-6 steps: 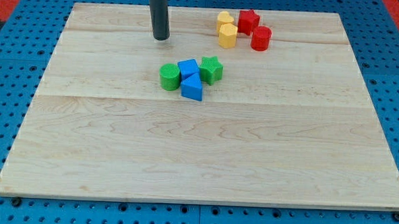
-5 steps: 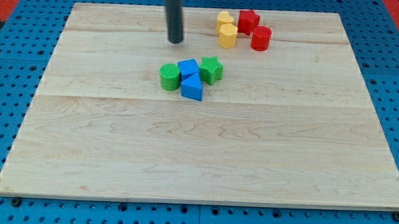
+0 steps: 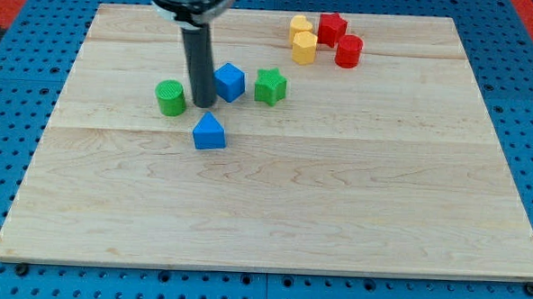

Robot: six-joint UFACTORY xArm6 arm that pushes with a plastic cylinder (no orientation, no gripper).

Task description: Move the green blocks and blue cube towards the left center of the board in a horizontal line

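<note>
A green cylinder [image 3: 170, 98] stands at the board's upper left of centre. A blue cube [image 3: 230, 82] and a green star block [image 3: 270, 86] stand to its right, roughly in a row with gaps between them. My tip [image 3: 203, 103] rests on the board between the green cylinder and the blue cube, close to the cube's left side. A blue triangular block [image 3: 210, 132] lies just below my tip, apart from the row.
Two yellow blocks [image 3: 302, 39] and two red blocks [image 3: 339, 40] cluster at the view's top right of centre. The wooden board [image 3: 273, 213] lies on a blue pegboard surface.
The tight cluster has broken up: the green cylinder moved left, the blue triangular block down-left, the cube and star slightly up-left. My tip moved down from the top into the row.
</note>
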